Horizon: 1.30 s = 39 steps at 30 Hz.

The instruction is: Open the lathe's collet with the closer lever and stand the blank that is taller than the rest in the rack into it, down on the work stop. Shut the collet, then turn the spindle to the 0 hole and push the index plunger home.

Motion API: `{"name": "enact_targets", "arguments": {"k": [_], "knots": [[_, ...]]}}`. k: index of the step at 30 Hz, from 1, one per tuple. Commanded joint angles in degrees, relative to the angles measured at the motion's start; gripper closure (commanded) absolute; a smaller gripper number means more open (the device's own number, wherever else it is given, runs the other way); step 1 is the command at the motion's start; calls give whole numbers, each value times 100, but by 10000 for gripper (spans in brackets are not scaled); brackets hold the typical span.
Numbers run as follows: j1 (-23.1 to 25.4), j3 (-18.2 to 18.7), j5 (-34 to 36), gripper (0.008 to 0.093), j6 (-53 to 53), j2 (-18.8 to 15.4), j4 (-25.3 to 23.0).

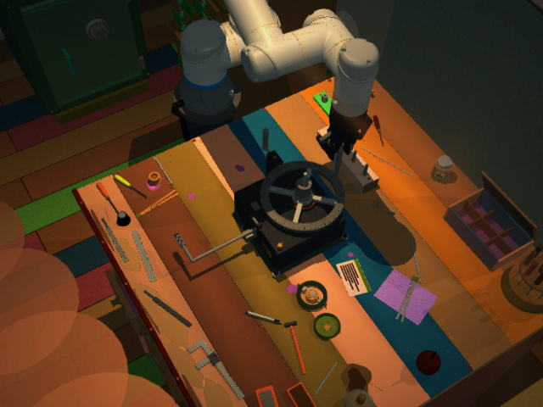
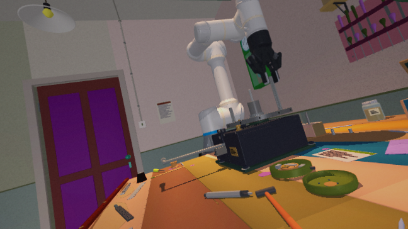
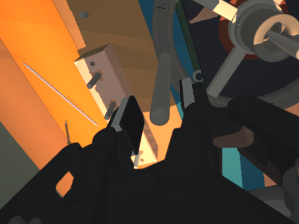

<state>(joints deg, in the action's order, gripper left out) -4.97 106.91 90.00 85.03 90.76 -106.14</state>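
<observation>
The lower end of a tall grey handle stands on the rim of the lathe's index wheel (image 1: 301,199). The handle (image 2: 275,94) stands upright at the wheel's far right edge, beside the pale rack (image 1: 356,168). The rack (image 3: 111,96) holds three short blanks. The black lathe (image 2: 261,140) sits mid-bench. Its collet (image 3: 260,32) rises at the wheel's hub with a thin rod through it. A long closer lever (image 1: 215,247) sticks out to the lathe's left. My gripper (image 3: 157,105) hangs over the top of the tall handle (image 1: 338,164), its fingers either side of it. The gripper (image 2: 271,74) is open and holds nothing.
A compartment box (image 1: 491,225) sits at the right edge of the bench. Two green dishes (image 1: 319,309), a hammer (image 1: 296,346), a purple sheet (image 1: 405,295) and a jar (image 1: 442,168) lie around the lathe. Rulers and screwdrivers lie on the left side.
</observation>
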Motion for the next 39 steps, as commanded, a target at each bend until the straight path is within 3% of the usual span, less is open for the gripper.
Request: {"name": "enact_targets", "arguments": {"k": [1,24,39], "knots": [[0,-26,0,614,0,12,25],[0,-833,0,614,0,181,1005],[-3,-945,0,614,-3,198,1135]]}}
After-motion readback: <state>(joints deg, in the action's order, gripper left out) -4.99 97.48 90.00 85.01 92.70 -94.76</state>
